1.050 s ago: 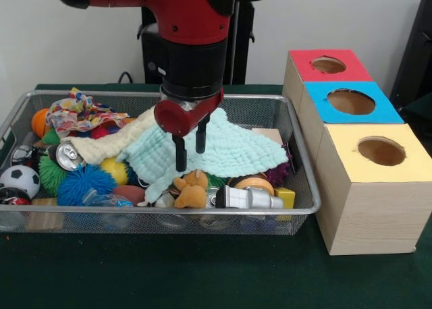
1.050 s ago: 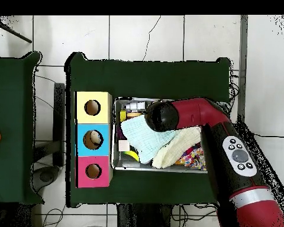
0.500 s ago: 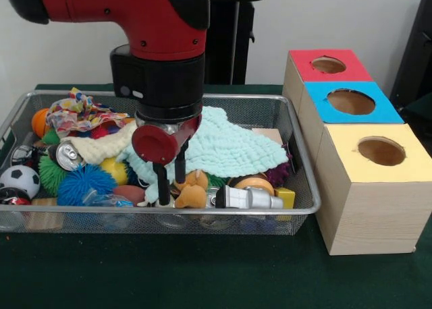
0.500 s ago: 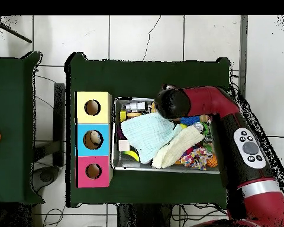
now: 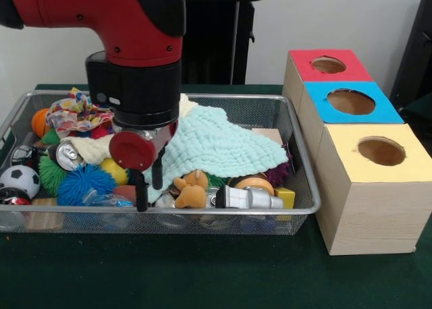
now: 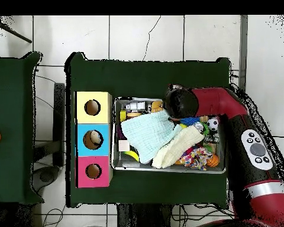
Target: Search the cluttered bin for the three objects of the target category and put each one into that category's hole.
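The wire bin (image 5: 297, 162) is packed full, with no bare floor showing inside it. A big mint cloth (image 5: 216, 144) covers the middle and hides what lies under it. The gripper (image 5: 148, 185) hangs low by the bin's front edge, fingers apart, with a plush toy (image 5: 190, 191) close on one side and a blue spiky ball (image 5: 84, 182) on the other. The three box holes (image 5: 381, 150) are clear on top. The green tabletop (image 5: 202, 268) along the bin's front edge is bare.
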`<state>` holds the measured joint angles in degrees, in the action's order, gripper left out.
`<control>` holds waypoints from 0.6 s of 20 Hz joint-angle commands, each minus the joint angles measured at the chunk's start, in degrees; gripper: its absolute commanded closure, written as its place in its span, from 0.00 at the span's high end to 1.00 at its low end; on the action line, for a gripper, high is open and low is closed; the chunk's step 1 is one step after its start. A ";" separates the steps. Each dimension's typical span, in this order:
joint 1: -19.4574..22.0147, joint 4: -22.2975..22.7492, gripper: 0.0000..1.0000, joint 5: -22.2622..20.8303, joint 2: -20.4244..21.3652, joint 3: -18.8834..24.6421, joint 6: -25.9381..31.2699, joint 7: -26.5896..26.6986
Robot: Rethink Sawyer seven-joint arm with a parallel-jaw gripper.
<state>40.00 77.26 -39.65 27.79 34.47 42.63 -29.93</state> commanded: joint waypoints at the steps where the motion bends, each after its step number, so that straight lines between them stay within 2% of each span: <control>1: 1.74 7.12 1.00 -4.56 1.46 1.75 4.26 16.19; 3: 0.16 8.58 1.00 -7.20 2.50 -0.37 2.63 13.49; 7: -0.17 10.67 1.00 -8.11 2.79 -0.73 0.96 9.82; 12: -0.16 10.86 1.00 -9.02 2.57 -0.82 -0.37 6.51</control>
<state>40.40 82.47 -44.72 30.79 34.38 42.62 -29.78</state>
